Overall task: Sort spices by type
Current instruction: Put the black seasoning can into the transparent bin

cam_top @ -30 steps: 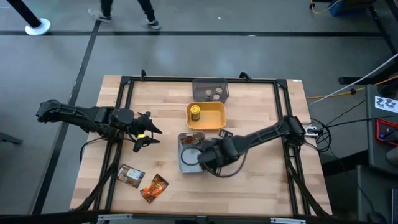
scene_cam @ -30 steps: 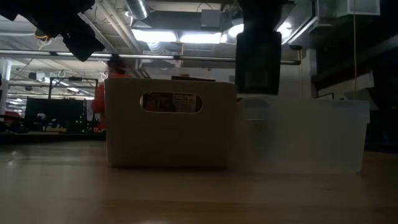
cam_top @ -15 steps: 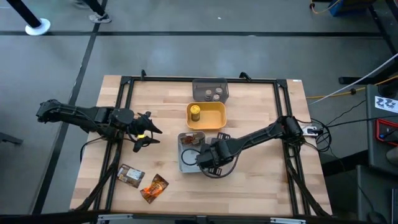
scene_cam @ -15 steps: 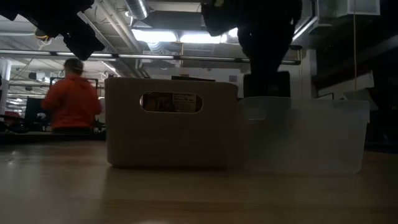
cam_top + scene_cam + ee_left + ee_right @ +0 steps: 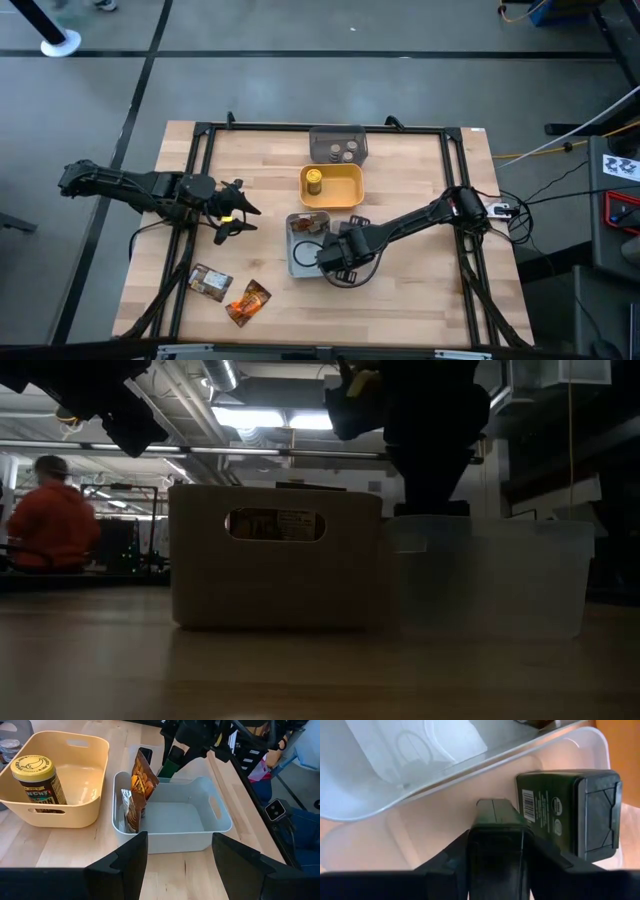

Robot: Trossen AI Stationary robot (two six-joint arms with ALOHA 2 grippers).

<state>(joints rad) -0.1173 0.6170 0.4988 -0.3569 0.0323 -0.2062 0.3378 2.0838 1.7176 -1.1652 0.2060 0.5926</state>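
- Boxes first: we've got our right gripper [image 5: 495,847] down inside the clear tray [image 5: 380,850], a dark box [image 5: 495,820] sitting between its fingers right beside its twin [image 5: 570,810]. Grip looks loose, but we can't tell if it's let go.
- Left gripper [image 5: 232,214] hangs half open and empty, waiting over bare table.
- Two foil packets [image 5: 228,292] lie near the front edge; two more [image 5: 135,790] lean in the blue tray [image 5: 220,820].
- Jar [image 5: 37,777] sits in the yellow tray [image 5: 95,795], so like goes with like.
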